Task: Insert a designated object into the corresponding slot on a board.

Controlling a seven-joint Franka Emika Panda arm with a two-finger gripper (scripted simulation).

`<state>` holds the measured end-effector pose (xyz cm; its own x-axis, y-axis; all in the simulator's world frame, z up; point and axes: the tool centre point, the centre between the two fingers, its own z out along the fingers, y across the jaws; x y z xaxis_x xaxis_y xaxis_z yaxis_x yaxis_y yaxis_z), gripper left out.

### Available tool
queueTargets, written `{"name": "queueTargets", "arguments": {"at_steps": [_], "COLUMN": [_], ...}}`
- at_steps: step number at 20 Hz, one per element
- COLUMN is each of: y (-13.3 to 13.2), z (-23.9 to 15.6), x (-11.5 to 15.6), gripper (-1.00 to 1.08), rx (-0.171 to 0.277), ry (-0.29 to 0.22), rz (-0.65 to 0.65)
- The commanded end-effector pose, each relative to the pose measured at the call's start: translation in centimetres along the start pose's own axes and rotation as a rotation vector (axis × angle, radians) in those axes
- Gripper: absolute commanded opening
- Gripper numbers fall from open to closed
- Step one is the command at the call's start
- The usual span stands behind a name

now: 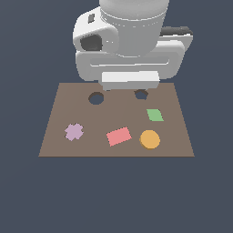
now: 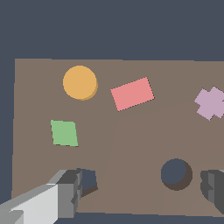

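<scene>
The flat round orange disc lies face-up on the flat brown rectangular board, near the front edge toward the exterior view's right; being round, it has no long axis and points no way in particular. Just beside it sits the flat red rectangle, slightly skewed, apart from the disc. Behind the disc rests the flat green parallelogram, and off toward the exterior view's left a pale lilac cross-shaped piece.

The dark circular hole is fully open to view at the back of the board. The dark pentagon-shaped hole is partly covered by the white arm body in the exterior view, and by a finger in the wrist view.

The gripper hangs over the back edge with its fingers spread wide, gripping nothing. Bare board surrounds the disc.
</scene>
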<state>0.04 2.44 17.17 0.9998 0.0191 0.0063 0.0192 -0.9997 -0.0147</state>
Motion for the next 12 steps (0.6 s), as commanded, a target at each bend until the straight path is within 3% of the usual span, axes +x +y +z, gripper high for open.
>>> {"name": "queueTargets", "arguments": {"at_steps": [1,12], "y": [0.0,-1.0], "z": [0.0,1.0], "x": [0.0,0.5], "gripper": [1.00,1.00], "rx": [0.000,-0.002], "ry": [0.000,0.000], "rz": [0.000,0.065]}}
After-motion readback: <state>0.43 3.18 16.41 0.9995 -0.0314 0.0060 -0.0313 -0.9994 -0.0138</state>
